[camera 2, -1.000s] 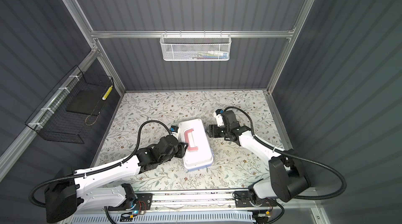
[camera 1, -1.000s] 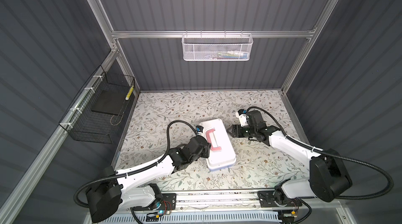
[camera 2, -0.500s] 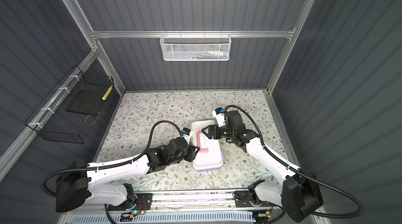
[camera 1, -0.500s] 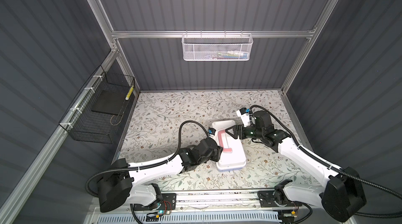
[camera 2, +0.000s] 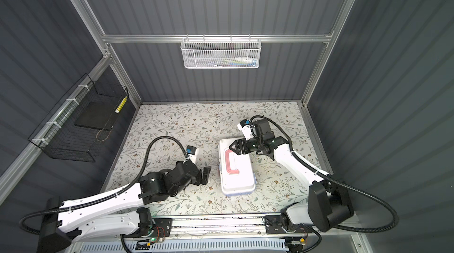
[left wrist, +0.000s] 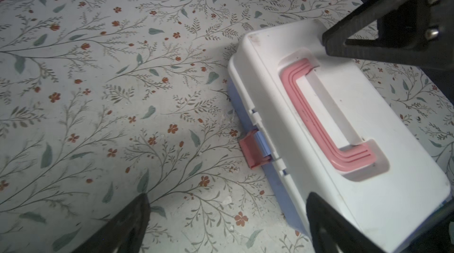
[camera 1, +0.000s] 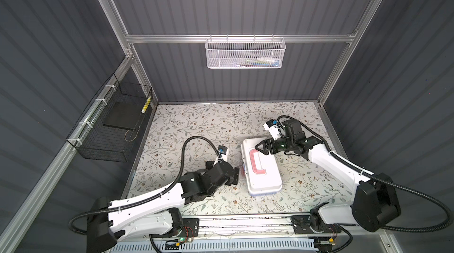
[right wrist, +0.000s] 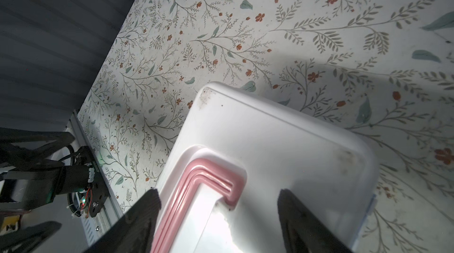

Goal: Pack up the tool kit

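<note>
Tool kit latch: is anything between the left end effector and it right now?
Nothing visible. The left end effector is open beside the tool kit, and only bare floral table lies between it and the pink latch. The right end effector hangs over the kit's far end, clear of that path.

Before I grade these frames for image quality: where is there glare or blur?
Right wrist view: blown-out glare on the white rectangular plastic box lid beside its pink handle; the black right pincer looks soft. Left wrist view: lid evenly lit, no glare.
</note>
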